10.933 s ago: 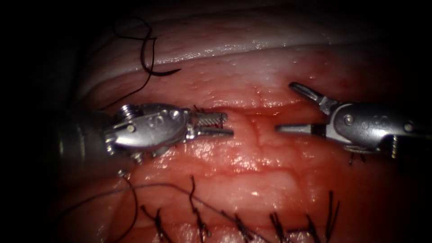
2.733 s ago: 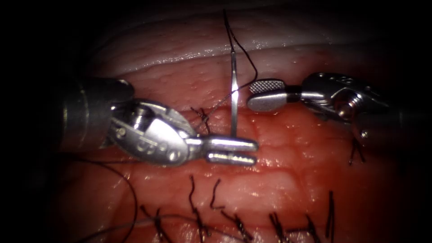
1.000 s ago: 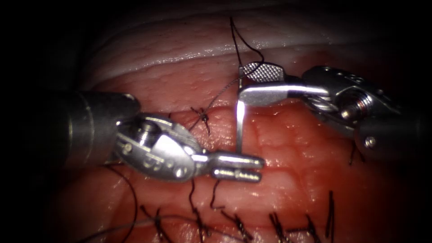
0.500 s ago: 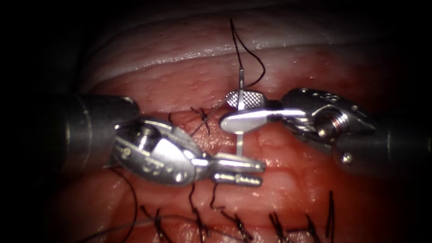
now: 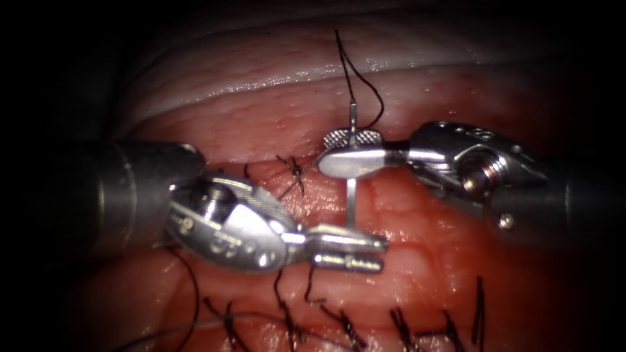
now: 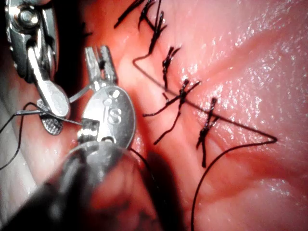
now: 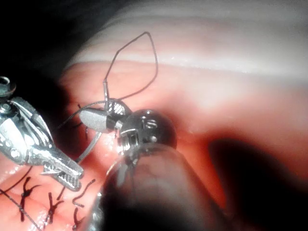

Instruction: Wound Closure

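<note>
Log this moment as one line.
right tool: slightly open around needle near thread end | left tool: shut on needle near tip | needle: above tissue, not in it | thread: trails from needle

The right claw [image 5: 347,151] gapes slightly apart; the left claw [image 5: 377,253] is clamped closed on the needle.

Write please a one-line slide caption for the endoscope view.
Right gripper slightly open around the needle near its thread end, clear of the tissue; left gripper closed, holding the needle near its tip.
</note>
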